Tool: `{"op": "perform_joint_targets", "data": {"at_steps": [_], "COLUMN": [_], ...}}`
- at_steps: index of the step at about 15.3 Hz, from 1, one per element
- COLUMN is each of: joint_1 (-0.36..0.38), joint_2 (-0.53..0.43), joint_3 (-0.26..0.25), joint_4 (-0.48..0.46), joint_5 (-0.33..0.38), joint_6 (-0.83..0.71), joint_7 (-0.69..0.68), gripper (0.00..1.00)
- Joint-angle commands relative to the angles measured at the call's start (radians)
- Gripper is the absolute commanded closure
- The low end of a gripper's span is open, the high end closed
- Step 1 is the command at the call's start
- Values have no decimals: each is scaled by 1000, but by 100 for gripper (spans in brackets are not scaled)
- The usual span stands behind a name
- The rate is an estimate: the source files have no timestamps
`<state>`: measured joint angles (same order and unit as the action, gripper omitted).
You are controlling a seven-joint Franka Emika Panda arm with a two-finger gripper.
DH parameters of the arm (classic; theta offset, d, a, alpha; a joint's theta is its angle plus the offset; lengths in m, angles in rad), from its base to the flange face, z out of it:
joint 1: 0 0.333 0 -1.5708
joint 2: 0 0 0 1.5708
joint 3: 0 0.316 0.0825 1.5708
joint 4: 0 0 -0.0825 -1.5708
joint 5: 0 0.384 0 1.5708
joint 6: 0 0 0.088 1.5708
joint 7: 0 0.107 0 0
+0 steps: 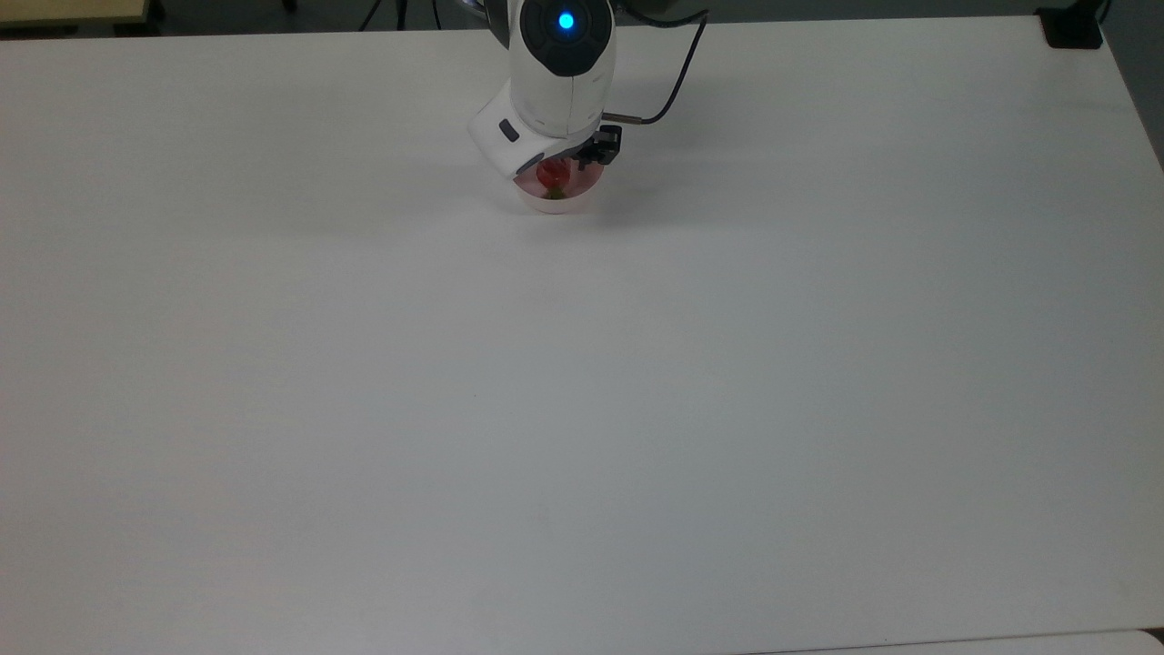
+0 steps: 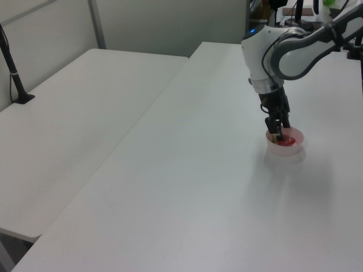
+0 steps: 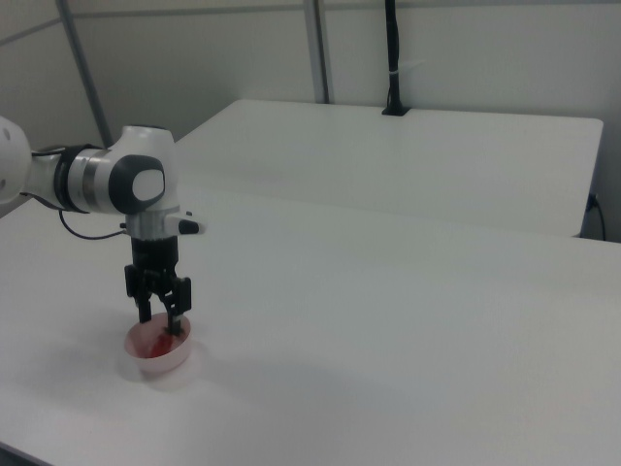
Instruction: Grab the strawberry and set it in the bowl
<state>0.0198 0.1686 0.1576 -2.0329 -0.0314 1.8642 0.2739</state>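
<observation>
The pale pink bowl (image 1: pixel 571 204) stands at the far middle of the white table, partly covered by the white arm in the top view. The red strawberry (image 1: pixel 549 172) lies inside it, green cap toward the near side. My gripper (image 1: pixel 556 166) points down at a slight tilt with its fingertips dipped into the bowl. In the right view the gripper (image 3: pixel 162 325) has its two black fingers (image 3: pixel 179 316) apart, and the strawberry (image 3: pixel 153 342) shows red below them in the bowl (image 3: pixel 157 365). In the left view the gripper (image 2: pixel 279 134) hangs over the strawberry (image 2: pixel 287 141) in the bowl (image 2: pixel 285 151).
A black cable (image 1: pixel 673 82) runs from the wrist toward the table's far edge. A second white table (image 2: pixel 74 107) stands beside this one, with a black post (image 2: pixel 14 73) on it. A black clamp (image 1: pixel 1071 27) sits at the top view's far right corner.
</observation>
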Motion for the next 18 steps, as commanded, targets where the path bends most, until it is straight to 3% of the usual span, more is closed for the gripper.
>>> {"op": "perform_joint_targets", "data": {"at_steps": [1, 4, 7, 11, 15, 18], "joint_1": [14, -1, 2, 17, 109, 94], "joint_2": [-67, -133, -173, -245, -276, -264], "joint_3": [-10, -12, -41, -94, -234, -242], "joint_4": [78, 260, 379, 390, 388, 373], "joint_5": [25, 24, 24, 24, 25, 25], "joint_6": [-95, -282, -351, -367, -324, -183], "joint_7": [79, 76, 27, 30, 1, -117], "gripper": [0, 0, 0, 0, 0, 0]}}
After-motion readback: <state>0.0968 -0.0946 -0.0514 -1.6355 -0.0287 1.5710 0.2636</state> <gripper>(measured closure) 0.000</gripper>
